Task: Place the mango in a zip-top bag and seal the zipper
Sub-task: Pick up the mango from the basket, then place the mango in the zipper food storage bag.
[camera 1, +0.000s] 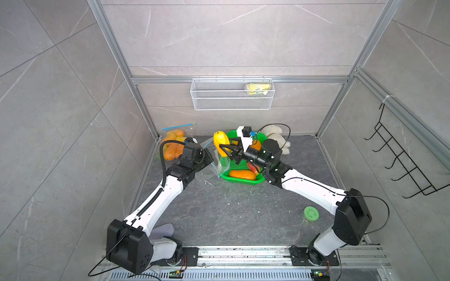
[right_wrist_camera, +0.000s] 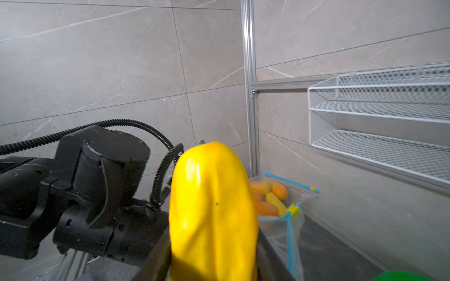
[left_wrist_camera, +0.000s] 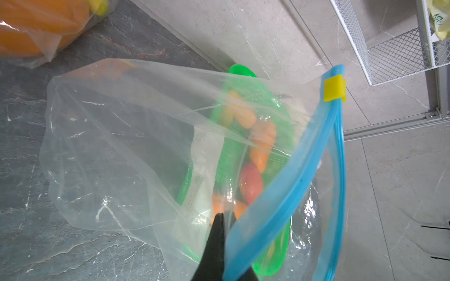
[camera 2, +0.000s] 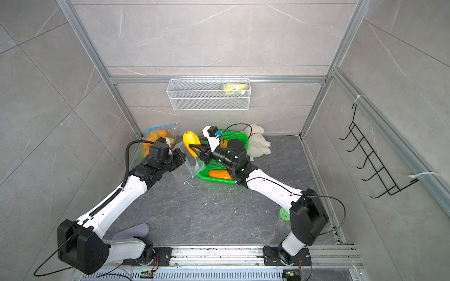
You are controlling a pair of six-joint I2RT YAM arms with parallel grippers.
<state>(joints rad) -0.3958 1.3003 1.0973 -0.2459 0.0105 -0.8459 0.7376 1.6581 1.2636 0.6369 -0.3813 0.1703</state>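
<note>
The mango [camera 1: 221, 143] is held clear of the tabletop [camera 1: 231, 214] by the right gripper [camera 1: 225, 146], whose fingers are closed across its lower half. In both top views its long axis is seen to run roughly crosswise to those fingers, with the stem end raised toward the back wall. From the right wrist view, most of the fruit [right_wrist_camera: 211, 214] is seen standing out beyond the fingertips.

The zip-top bag [left_wrist_camera: 126, 146] is pinched at its rim by the left gripper [left_wrist_camera: 221, 219], which is fully closed on the plastic beside the blue zipper track [left_wrist_camera: 287, 194]. The two halves of the track are parted. The yellow slider [left_wrist_camera: 334, 88] is parked at the far end, so the mouth is judged to be open, though only as a slack, narrow slit.

The coming move is judged to turn on one relation. The mouth hangs just beside the mango and lower, on the left arm's side, so the fruit is expected to be brought down and across, narrow end first. The right arm is the nearer one and already carries it.

The dark stone tabletop is speckled with pale crumbs. The green basket [camera 1: 243, 181], with more fruit in it, is touched or overlapped by the hanging bag. A sealed bag of mangoes [camera 1: 171, 146] is leaned in the left back corner, and a plush toy [camera 1: 275, 136] is lying to the right of the basket. A wire shelf [camera 1: 231, 97] is mounted on the back wall, well above the work.
</note>
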